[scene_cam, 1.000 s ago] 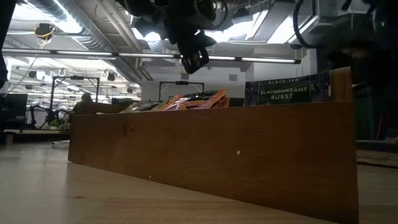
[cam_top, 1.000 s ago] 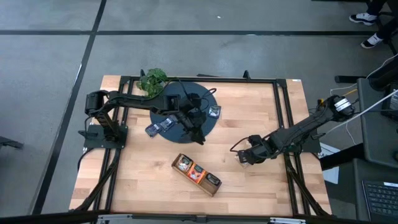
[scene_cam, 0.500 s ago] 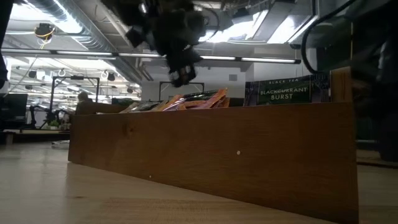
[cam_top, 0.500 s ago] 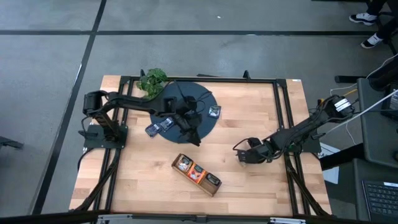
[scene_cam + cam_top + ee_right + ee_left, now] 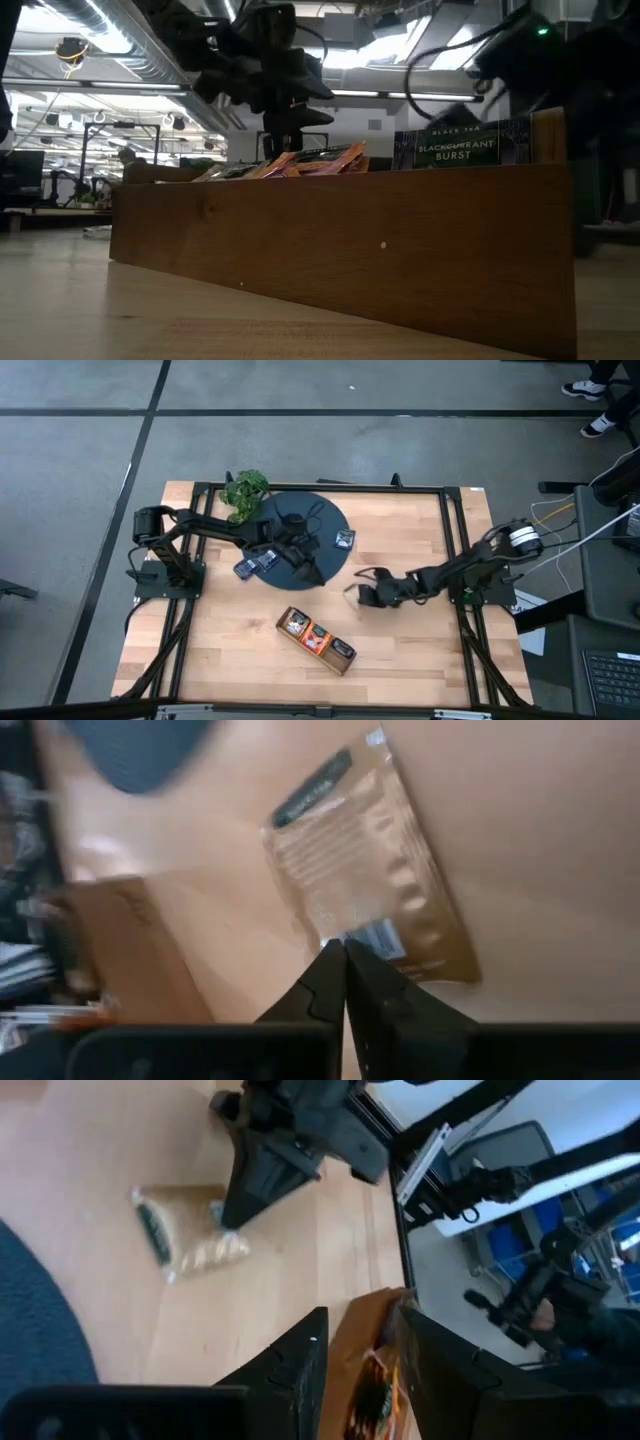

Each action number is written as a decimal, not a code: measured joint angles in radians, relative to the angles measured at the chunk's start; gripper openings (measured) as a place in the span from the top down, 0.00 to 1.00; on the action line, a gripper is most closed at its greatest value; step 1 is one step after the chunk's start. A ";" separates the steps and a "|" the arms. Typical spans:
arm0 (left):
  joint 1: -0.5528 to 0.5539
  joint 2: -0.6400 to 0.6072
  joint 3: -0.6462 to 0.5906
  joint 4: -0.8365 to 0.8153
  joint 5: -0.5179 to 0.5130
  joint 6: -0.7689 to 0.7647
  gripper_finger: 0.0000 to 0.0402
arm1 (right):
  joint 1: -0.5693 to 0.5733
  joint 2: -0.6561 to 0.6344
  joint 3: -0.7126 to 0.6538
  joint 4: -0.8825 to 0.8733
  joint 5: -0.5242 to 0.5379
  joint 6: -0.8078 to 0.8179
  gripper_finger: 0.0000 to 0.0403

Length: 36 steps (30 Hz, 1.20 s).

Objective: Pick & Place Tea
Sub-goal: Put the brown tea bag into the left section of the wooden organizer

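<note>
A grey concrete floor surrounds the pale wooden table (image 5: 400,650), framed by black rails, and at table height the room behind it shows ceiling ducts and strip lights.

On the table, the dark round mat (image 5: 325,525) lies at the far side beside a leafy plant (image 5: 243,488). The long wooden tray (image 5: 316,641) sits near the front edge with sachets already in its compartments, so part of the sorting looks done. Several sachets are not yet in the tray: blue ones (image 5: 252,564) at the mat's left edge and one (image 5: 345,539) on its right part.

The left arm reaches over the mat, its left gripper (image 5: 305,572) above the mat's near edge with the fingers spread and nothing between them. The right arm stretches leftward across the table, and its right gripper (image 5: 362,591) is low between mat and tray.

The overhead view barely shows what that gripper has. The right wrist view does: the fingers are pressed together, pinching the edge of a beige-gold sachet (image 5: 365,870) over bare wood. The left wrist view shows that same sachet (image 5: 185,1238) from the side, at the tip of the other arm's fingers. Only the low view reads a label, "Blackcurrant Burst", on a dark sachet (image 5: 455,147) standing in the tray.
</note>
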 joint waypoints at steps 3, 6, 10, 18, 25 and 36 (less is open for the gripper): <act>0.004 0.000 0.000 0.002 -0.010 0.000 0.71 | -0.038 0.028 0.016 0.105 0.013 -0.075 0.98; 0.004 0.000 0.000 0.003 -0.005 0.005 0.71 | -0.060 0.012 0.041 0.072 0.022 -0.145 0.99; -0.004 0.000 0.000 0.007 -0.043 0.059 0.71 | -0.067 -0.049 0.114 -0.087 0.019 -0.174 0.98; -0.065 0.036 0.003 0.011 -0.177 0.180 0.84 | -0.068 -0.085 0.357 -0.687 0.005 -0.248 0.98; -0.121 0.109 0.049 0.007 -0.315 0.348 0.99 | -0.064 -0.082 0.432 -0.754 -0.028 -0.315 0.93; -0.165 0.242 0.067 0.029 -0.404 0.464 1.00 | 0.060 -0.085 0.433 -0.774 0.063 -0.268 0.82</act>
